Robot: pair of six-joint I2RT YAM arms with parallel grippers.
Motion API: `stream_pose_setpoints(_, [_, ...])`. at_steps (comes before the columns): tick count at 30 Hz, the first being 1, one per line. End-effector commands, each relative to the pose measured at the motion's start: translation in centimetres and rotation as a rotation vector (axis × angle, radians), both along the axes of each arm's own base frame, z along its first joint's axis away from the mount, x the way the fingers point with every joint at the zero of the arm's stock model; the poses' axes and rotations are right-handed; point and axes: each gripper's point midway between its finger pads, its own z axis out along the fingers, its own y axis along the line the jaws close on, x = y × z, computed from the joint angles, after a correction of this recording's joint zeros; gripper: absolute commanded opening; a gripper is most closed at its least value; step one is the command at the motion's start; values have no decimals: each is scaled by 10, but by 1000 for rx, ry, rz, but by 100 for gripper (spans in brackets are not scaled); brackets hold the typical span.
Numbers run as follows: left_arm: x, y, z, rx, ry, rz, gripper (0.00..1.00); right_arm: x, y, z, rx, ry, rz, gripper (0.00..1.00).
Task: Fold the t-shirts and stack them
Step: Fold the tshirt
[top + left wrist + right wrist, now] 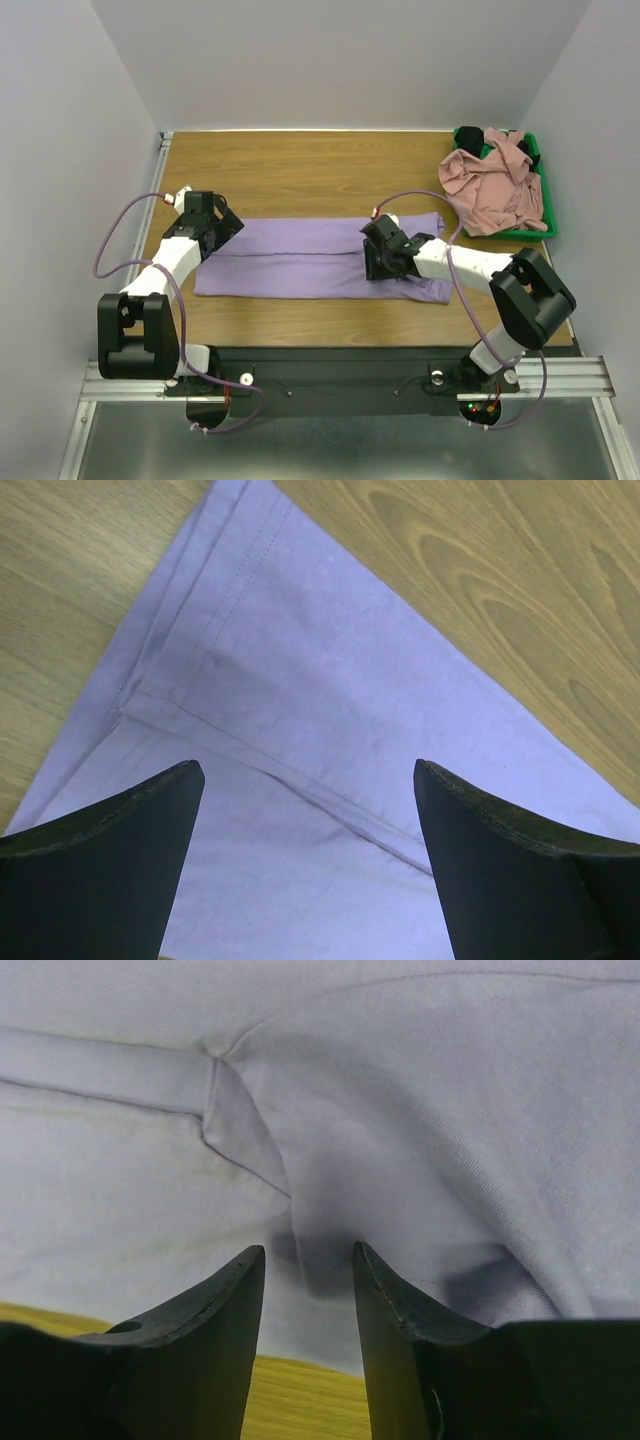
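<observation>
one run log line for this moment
stage: lavender shirt folded to strip | left gripper: open over left end | right gripper: half-shut near right end, grip unclear | pink shirt: in green bin

I've got the wood-grain table (300,160) on the top cam; the lavender tee (300,262) lies flat on it across the middle, folded lengthwise into a long strip running left to right; left wrist cam shows its stitched hem corner w/ bare wood on both sides; the green bin (548,232) sits on the tabletop at the far right corner; the pink tee (490,185) heaped in it spills over the bin's left rim; can't tell if it touches the wood.
</observation>
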Motion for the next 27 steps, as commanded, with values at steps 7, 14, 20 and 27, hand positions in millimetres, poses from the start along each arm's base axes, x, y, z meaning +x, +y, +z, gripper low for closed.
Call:
stream_pose_setpoints(7, [-6,6,2,23,-3,25,98,4,3,2,-1,-26,6,29])
stream_pose_setpoints(14, [-8,12,2,47,6,50,98,6,6,1,-5,-21,16,21])
stream_pose_setpoints(20, [-7,11,2,46,4,45,98,7,7,8,3,-33,13,0])
stream_pose_setpoints(27, [-7,11,4,43,-2,43,98,9,16,42,88,-99,32,0])
